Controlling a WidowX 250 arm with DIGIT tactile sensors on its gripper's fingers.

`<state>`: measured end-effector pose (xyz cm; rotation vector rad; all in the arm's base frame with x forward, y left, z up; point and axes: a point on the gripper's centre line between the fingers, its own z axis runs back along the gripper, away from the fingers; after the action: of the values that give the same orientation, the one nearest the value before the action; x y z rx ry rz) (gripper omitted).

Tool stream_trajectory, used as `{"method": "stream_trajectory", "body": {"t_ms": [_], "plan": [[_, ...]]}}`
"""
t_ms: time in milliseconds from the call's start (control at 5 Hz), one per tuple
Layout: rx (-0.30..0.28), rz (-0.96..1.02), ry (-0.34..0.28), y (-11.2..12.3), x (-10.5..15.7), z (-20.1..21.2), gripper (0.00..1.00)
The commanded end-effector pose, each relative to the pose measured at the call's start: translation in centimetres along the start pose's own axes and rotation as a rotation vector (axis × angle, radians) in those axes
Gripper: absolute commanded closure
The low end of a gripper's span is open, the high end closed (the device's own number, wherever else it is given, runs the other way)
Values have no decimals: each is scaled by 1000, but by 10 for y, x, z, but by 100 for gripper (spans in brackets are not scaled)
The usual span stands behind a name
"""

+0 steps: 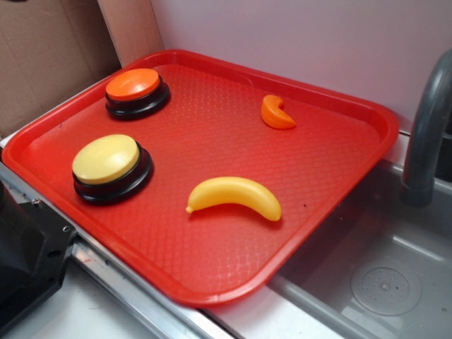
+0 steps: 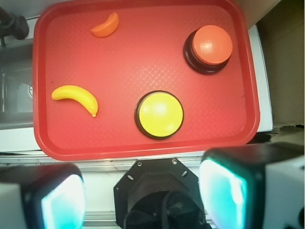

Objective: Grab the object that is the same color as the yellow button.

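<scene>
High above the red tray [image 2: 143, 148], the gripper [image 2: 143, 191] hangs with its jaws spread wide and empty, the reach seemingly not yet begun; the yellow banana [image 2: 76, 98] lies near one short edge, apart from the yellow button [image 2: 159, 114], awaiting a descent.

The smooth, curved yellow plastic toy banana [image 1: 235, 196] [image 2: 76, 98] lies flat on the red textured plastic tray [image 1: 212, 275] [image 2: 143, 62], untouched. The round pale-yellow domed push button [image 1: 106, 159] [image 2: 159, 113] on a black circular base sits upright on the same tray, near the banana but apart from it.
</scene>
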<state>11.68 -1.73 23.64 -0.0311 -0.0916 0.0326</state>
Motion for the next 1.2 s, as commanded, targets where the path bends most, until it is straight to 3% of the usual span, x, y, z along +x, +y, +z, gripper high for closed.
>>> {"method": "stream_trajectory", "body": {"t_ms": [0,400,600,800,1000], "plan": [[0,0,0,0,0,0,0],[61,-508,-32,-62,51,-53,0],[34,-737,-39,-94,62,-90,0],[69,-763,11,-98,64,-129,0],[32,-817,29,-102,64,-157,0]]}}
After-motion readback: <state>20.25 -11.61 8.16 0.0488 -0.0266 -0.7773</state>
